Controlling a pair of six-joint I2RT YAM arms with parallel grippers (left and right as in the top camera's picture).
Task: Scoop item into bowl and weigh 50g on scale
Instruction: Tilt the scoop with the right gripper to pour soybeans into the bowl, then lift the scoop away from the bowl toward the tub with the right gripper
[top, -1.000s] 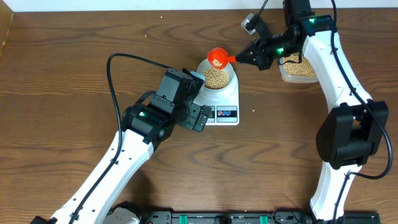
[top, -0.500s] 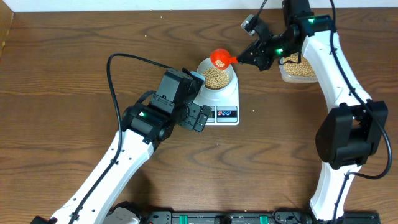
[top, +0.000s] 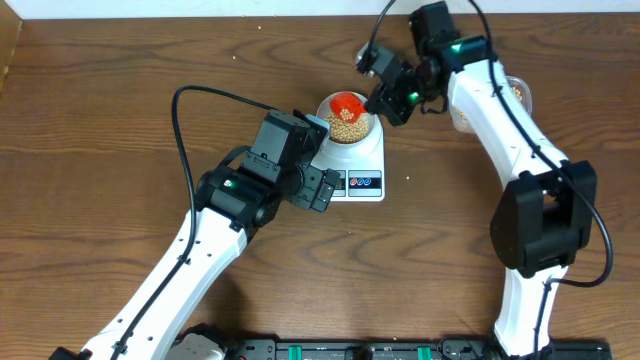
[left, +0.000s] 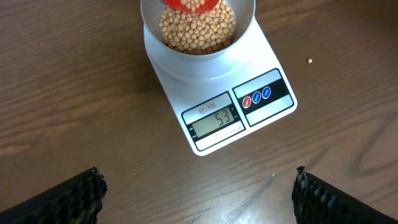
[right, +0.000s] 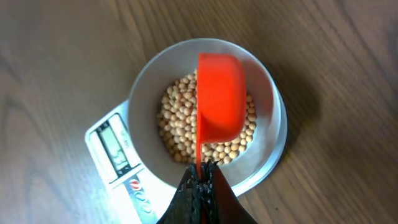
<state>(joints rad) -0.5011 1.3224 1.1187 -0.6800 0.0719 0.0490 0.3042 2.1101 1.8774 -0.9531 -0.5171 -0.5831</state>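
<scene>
While the right gripper (right: 200, 180), its jaws pinched tight on the handle of a red-orange scoop (right: 219, 96), holds that scoop low over the bowl (right: 146, 99), the beans (right: 177, 130) lie heaped inside the bowl. The white bowl sits on the far end of the scale (left: 217, 84), near the middle of the wooden table (top: 100, 120), and the display (left: 216, 118) reads 53. The left gripper (left: 199, 193) hovers just near of the scale, jaws spread wide and empty; one stray bean (left: 310, 60) lies to the scale's right.
</scene>
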